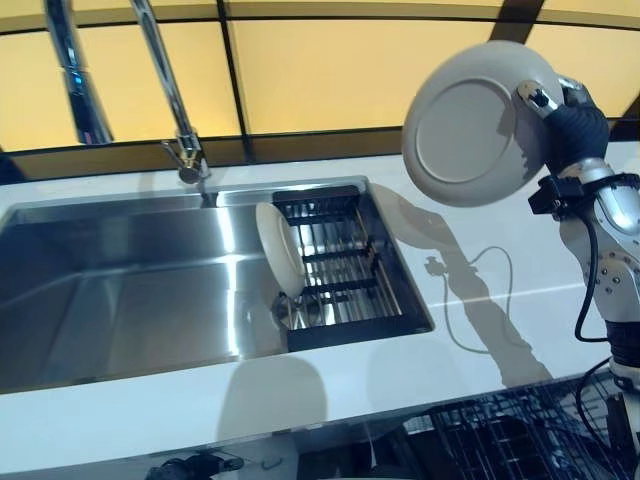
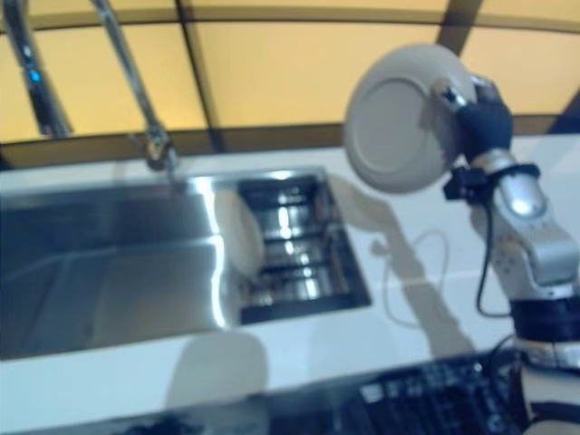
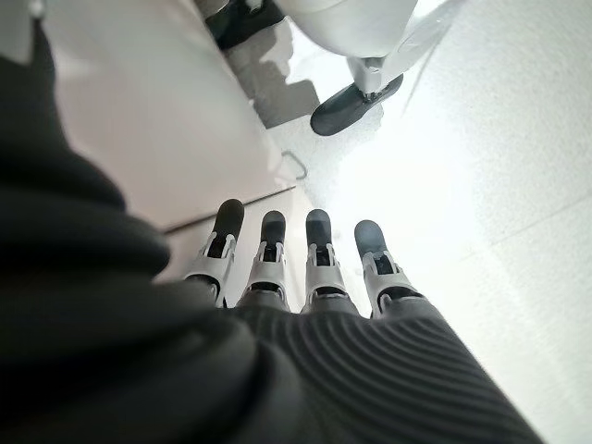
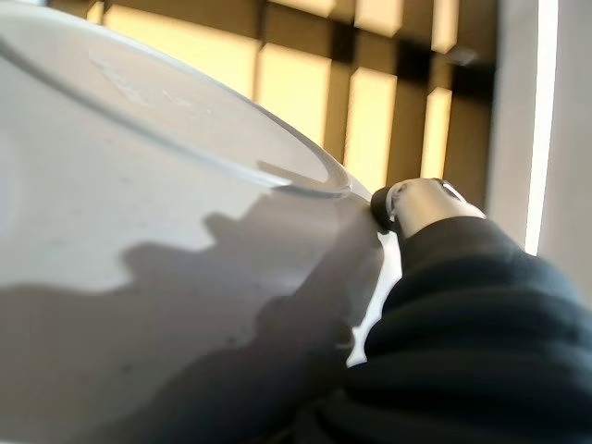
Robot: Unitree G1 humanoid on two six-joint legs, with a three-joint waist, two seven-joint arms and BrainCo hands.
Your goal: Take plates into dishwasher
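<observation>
R hand (image 1: 565, 118) fingers pinch plate (image 1: 470, 125) rim — L hand (image 3: 305, 277) fingers straight.

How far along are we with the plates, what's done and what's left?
Nothing shows as loaded yet. In hand: the right robot hand holds one plate by its rim, raised above the counter. Left: that plate must go down into the dishwasher rack at the lower edge, and a second plate stands in the sink's drying rack. The left robot hand is free.
</observation>
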